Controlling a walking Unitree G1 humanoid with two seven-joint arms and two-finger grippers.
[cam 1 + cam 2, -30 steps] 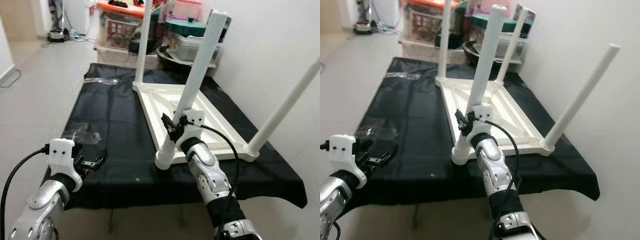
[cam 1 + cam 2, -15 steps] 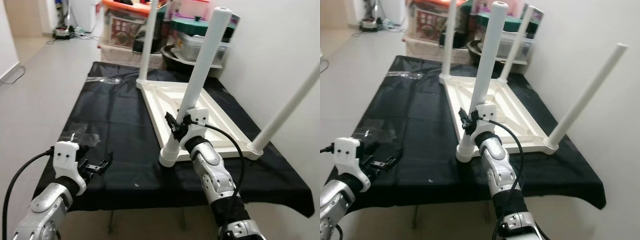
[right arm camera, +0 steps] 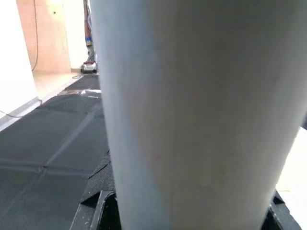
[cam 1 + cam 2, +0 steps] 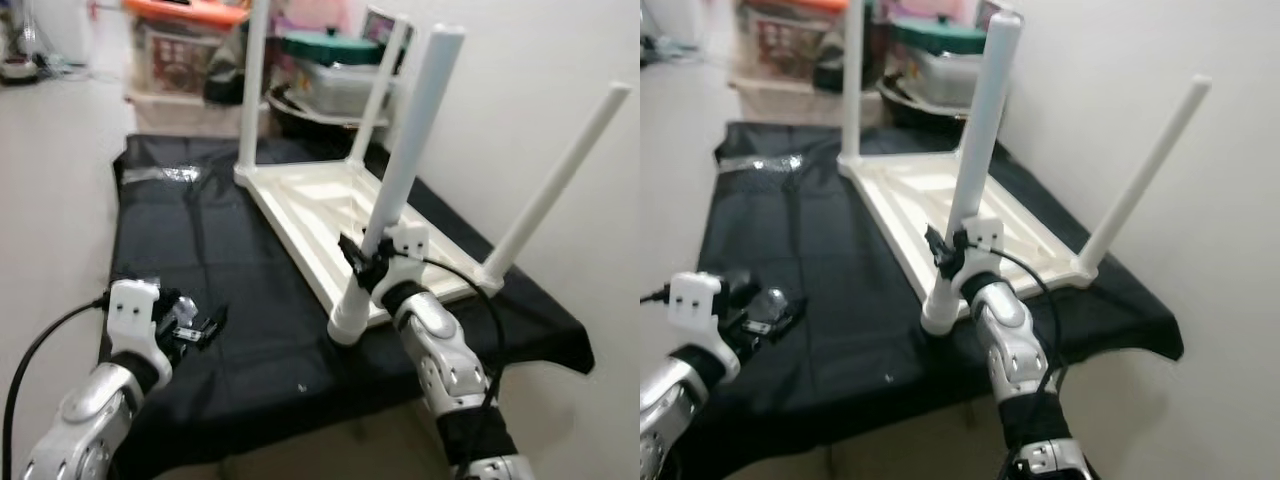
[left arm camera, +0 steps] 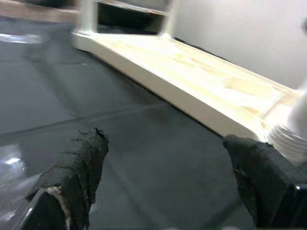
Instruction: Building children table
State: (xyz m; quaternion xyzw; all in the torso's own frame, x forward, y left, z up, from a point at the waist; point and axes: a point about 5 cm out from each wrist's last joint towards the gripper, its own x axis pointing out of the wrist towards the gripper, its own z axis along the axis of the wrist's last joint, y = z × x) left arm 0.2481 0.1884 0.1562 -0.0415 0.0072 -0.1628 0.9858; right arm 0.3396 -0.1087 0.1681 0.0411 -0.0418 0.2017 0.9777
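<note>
A white children's table (image 4: 322, 203) lies upside down on a black cloth (image 4: 230, 260), its legs pointing up. My right gripper (image 4: 362, 262) is shut on the near leg (image 4: 410, 150), low down, just above where it meets the table's corner. That leg leans a little to the right. In the right wrist view the leg (image 3: 192, 110) stands close between the black jaws. My left gripper (image 4: 195, 325) hovers open over the cloth at the front left, holding nothing. Its padded fingers (image 5: 79, 167) stand wide apart and point forward over the cloth.
Three other legs stand at the far left (image 4: 252, 90), far right (image 4: 378, 90) and near right (image 4: 555, 180) corners. Storage boxes (image 4: 185, 50) and a pot crowd the floor behind. A white wall (image 4: 540, 60) runs along the right. Crinkled plastic wrap (image 4: 160, 172) lies on the cloth.
The whole picture has shifted, so the camera has moved. My right gripper stays shut on the near leg, and my left gripper stays open above the cloth.
</note>
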